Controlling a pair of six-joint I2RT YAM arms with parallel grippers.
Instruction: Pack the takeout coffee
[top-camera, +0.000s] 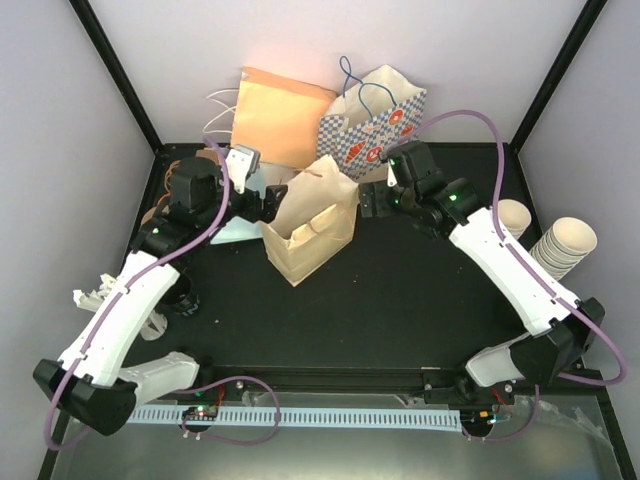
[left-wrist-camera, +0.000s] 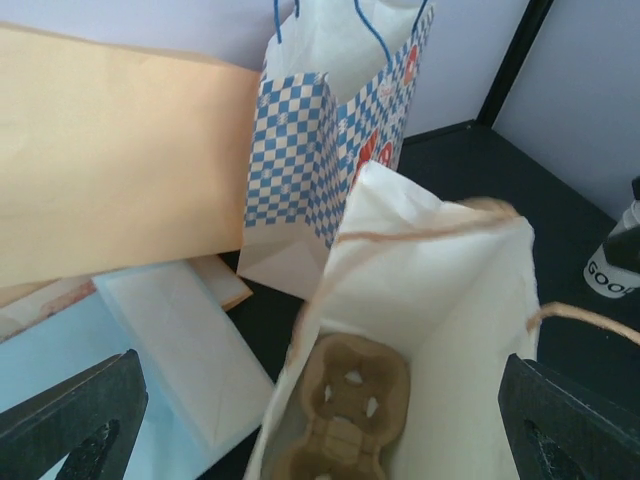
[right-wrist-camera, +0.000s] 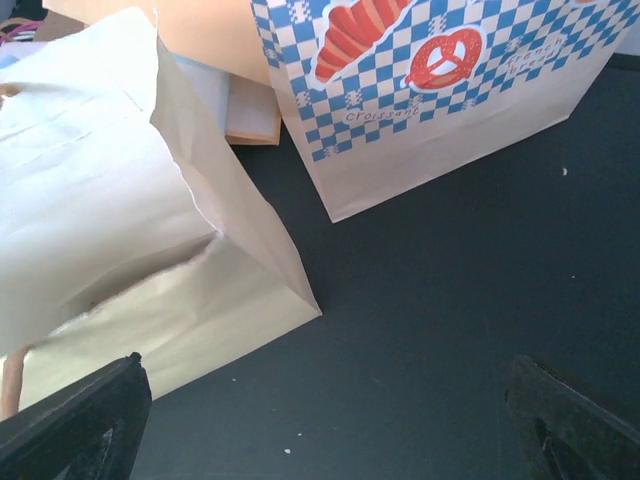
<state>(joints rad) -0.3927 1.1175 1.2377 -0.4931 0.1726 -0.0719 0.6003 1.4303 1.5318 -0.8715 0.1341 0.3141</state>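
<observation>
Left gripper (left-wrist-camera: 325, 430) at bag (left-wrist-camera: 450, 290) — carrier (left-wrist-camera: 345, 400) inside, wrist-view only

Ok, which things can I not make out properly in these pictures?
The takeout coffee: no lidded cup shows in any view; in the top view the left arm covers part of the table.
Cup carrier inside the open paper bag: left wrist view, its near end cut off by the bottom edge.
Dark things beside the left arm: top view, too small, partly hidden.
Black-and-white object: left wrist view, cut off by the right edge.
</observation>
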